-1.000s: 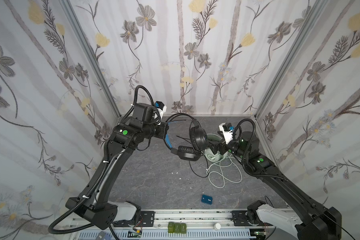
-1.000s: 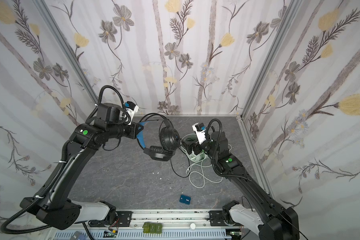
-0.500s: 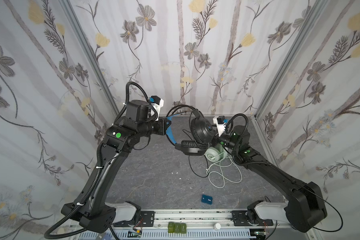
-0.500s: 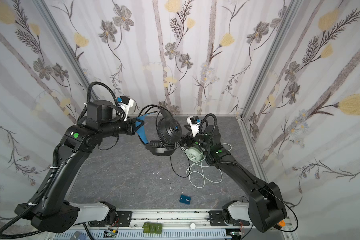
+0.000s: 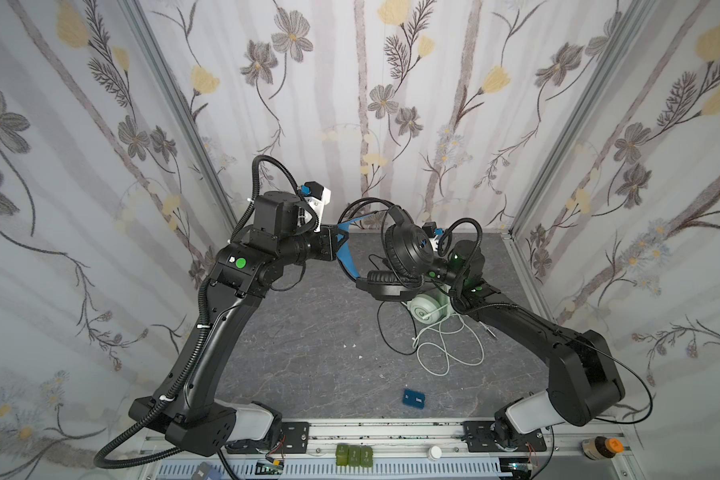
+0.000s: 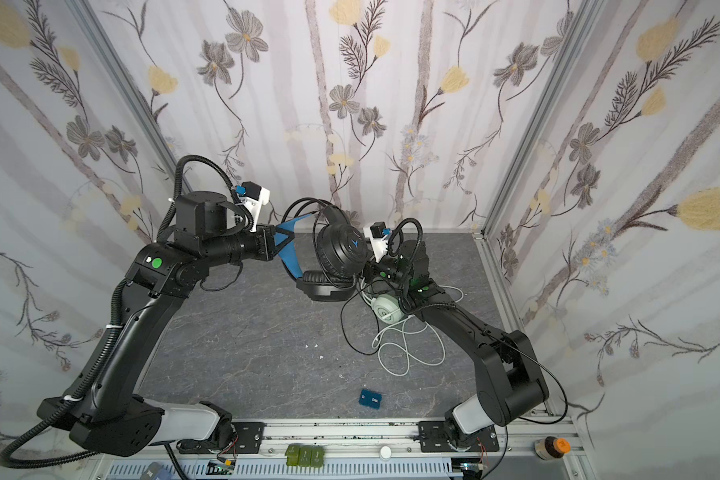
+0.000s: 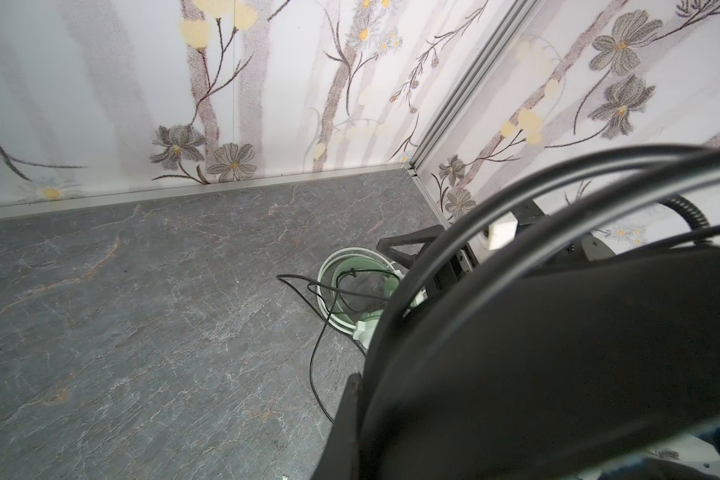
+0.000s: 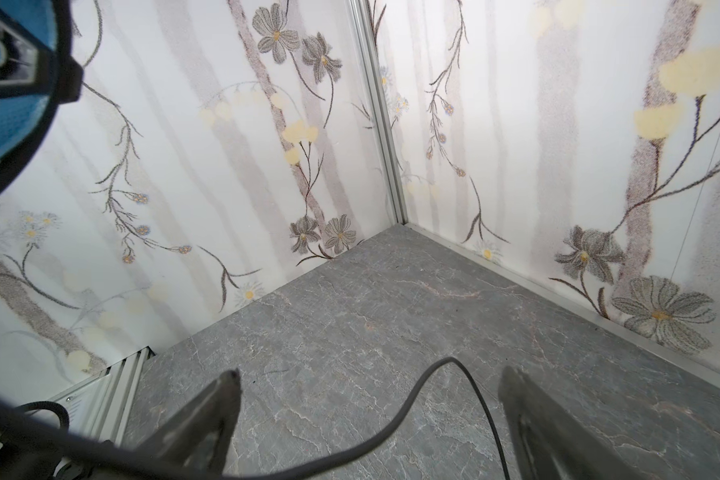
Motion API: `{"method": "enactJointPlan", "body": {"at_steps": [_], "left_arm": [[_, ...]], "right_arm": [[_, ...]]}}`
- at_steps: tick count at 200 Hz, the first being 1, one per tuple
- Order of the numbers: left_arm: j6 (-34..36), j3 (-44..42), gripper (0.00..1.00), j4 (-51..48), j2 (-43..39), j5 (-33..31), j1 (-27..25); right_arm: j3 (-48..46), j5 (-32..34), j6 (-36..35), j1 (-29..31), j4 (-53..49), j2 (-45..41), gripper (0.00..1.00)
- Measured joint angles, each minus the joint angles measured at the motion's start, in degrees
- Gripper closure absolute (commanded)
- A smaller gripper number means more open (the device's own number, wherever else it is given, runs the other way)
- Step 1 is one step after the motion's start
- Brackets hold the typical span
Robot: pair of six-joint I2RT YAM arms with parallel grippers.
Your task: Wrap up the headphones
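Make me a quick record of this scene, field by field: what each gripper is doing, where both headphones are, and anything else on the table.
left gripper: shut on the black headphones at the blue headband, held above the table
right gripper: open; black cable arcs between its jaws, not pinched
mint-green headphones: lying on the table, pale cable in loose loops
blue box: near the table's front edge

Bright, even, diffuse light is seen throughout; only faint, soft shadows are cast on the grey tabletop (image 5: 308,340). Wide-angle stretching is noted toward the edges of both top views. In the left wrist view the black headphones (image 7: 558,353) are rendered as a blurred dark mass near the lens; in the right wrist view the fingers (image 8: 208,415) of the right hand (image 8: 371,374) are out of focus.
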Motion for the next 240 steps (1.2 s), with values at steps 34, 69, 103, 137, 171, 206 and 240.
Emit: {"method": "enactJointPlan", "body": {"at_steps": [34, 69, 103, 137, 171, 206, 240], "left_arm": [[-0.6, 0.0, 1.00, 0.5, 0.2, 0.4, 0.0], [-2.2, 0.2, 1.00, 1.8, 0.6, 0.4, 0.0], [-4.0, 0.0, 1.00, 3.7, 0.7, 0.5, 0.0], [-5.2, -0.1, 1.00, 4.0, 0.7, 1.3, 0.0], [-6.2, -0.1, 1.00, 4.0, 0.6, 1.7, 0.3], [-8.4, -0.1, 1.00, 5.7, 0.6, 2.3, 0.9], [-10.1, -0.1, 1.00, 6.9, 0.8, 2.9, 1.3]], "right_arm": [[3.9, -0.8, 3.1, 0.3, 4.1, 5.0, 0.17], [5.7, -1.3, 6.2, 0.5, 8.7, 9.6, 0.21], [7.8, -0.9, 8.0, 1.0, 10.9, 13.9, 0.22], [8.8, -0.2, 10.0, 1.5, 13.4, 18.1, 0.25], [11.5, 1.7, 10.6, 2.3, 13.9, 21.1, 0.31], [13.6, 1.8, 10.4, 3.3, 14.6, 22.9, 0.38], [13.7, 3.0, 10.1, 3.3, 14.5, 23.8, 0.50]]}}
